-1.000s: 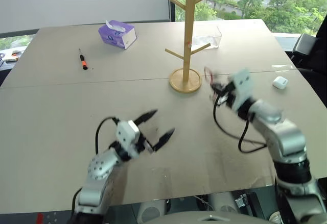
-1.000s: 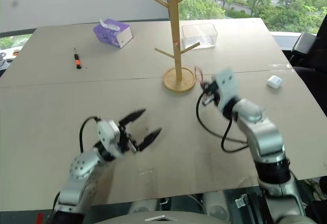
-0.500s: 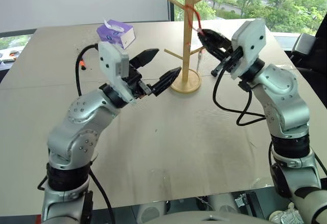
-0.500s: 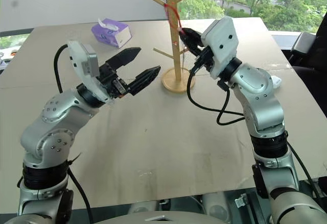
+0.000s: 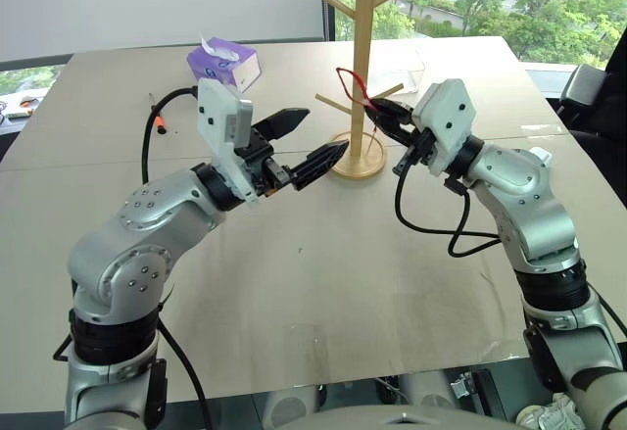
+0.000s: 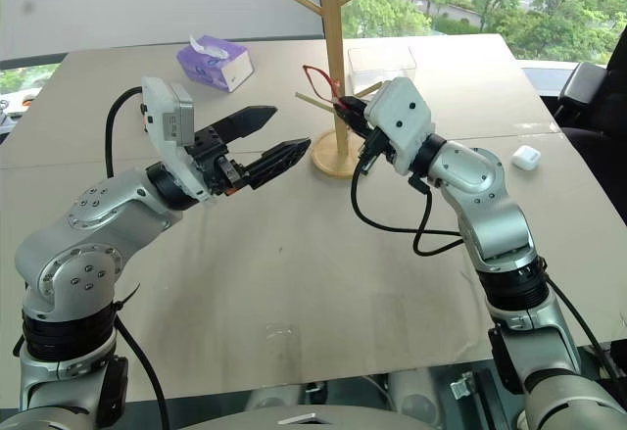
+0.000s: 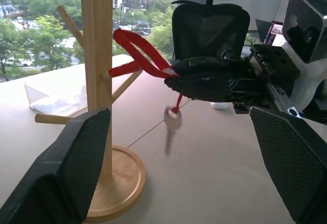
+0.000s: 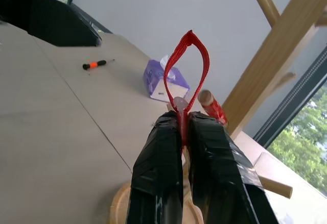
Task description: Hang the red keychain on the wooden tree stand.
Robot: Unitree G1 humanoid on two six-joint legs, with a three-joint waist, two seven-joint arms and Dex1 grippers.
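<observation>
The wooden tree stand point(image 5: 364, 58) rises from its round base point(image 5: 356, 161) at the table's middle back. My right gripper point(image 5: 377, 109) is shut on the red keychain point(image 5: 348, 85) and holds it at mid-height, just right of the pole. The red strap loop point(image 8: 189, 66) sticks up past the fingertips beside a branch peg point(image 8: 209, 104); I cannot tell whether it is around the peg. In the left wrist view the small silver key point(image 7: 171, 127) dangles below the right gripper's fingers point(image 7: 214, 81). My left gripper point(image 5: 323, 131) hovers open just left of the stand, holding nothing.
A purple tissue box point(image 5: 225, 66) and a black-and-orange screwdriver point(image 8: 94, 65) lie at the back left. A clear plastic box point(image 6: 382, 66) stands behind the stand. A small white case point(image 6: 526, 157) lies at the right. A black office chair point(image 7: 212, 17) stands past the table.
Both arms rose from the table. The right gripper lifted the keychain near the stand's top, then came down and left to mid-height. The left gripper has held still for the last half second.
</observation>
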